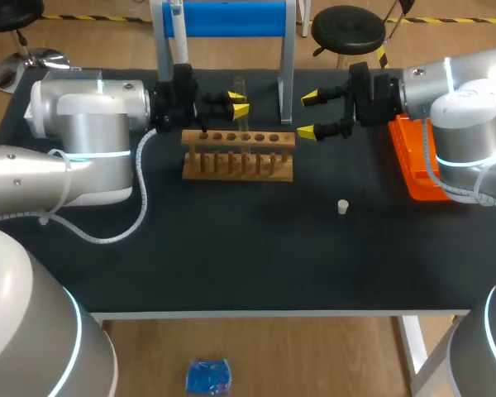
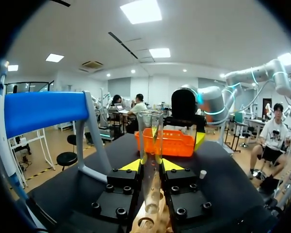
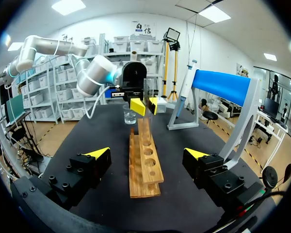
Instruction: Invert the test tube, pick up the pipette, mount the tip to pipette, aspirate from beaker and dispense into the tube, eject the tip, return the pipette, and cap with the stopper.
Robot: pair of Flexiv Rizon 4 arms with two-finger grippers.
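With yellow-tipped left gripper (image 2: 152,164) clamped on clear glass test tube (image 2: 151,130), right gripper (image 1: 308,115) gaping empty, held it upright in wooden rack (image 1: 238,159).

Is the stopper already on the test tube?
No, the white stopper lies on the table, apart from the test tube gripped by the left hand.

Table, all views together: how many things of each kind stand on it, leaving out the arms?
Test tube: 1
Wooden rack: 1
Stopper: 1
Orange tray: 1
Beaker: 1
Pipette stand: 1
Pipette: 1
Tip box: 1
Total: 8
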